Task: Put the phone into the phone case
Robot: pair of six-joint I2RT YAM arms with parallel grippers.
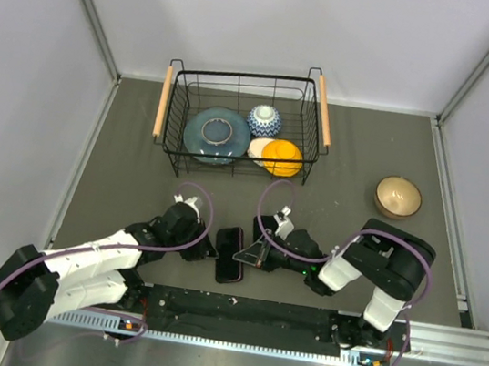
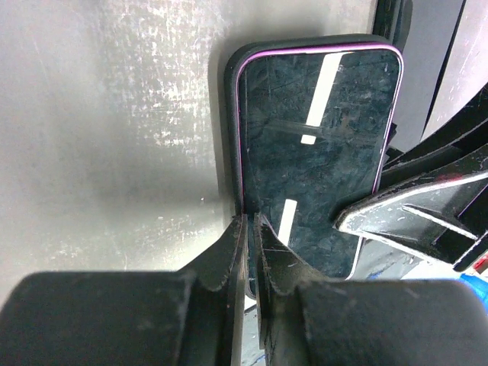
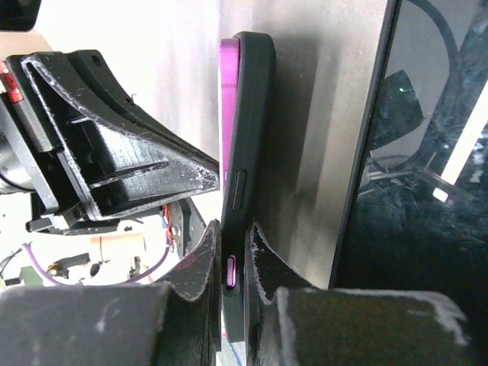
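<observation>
One phone (image 3: 227,114) in phone case (image 3: 256,114) — edge between right gripper (image 3: 232,230) tips

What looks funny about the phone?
The phone sits in the case, but in the right wrist view a purple strip of its side sticks out past the case rim, so it may not be pressed in fully. The right gripper pinches both together.

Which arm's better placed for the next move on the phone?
Right, likely. The right end effector pinches phone and phone case at one long edge, so it can squeeze them seated. The left end effector is merely shut at the opposite edge.
</observation>
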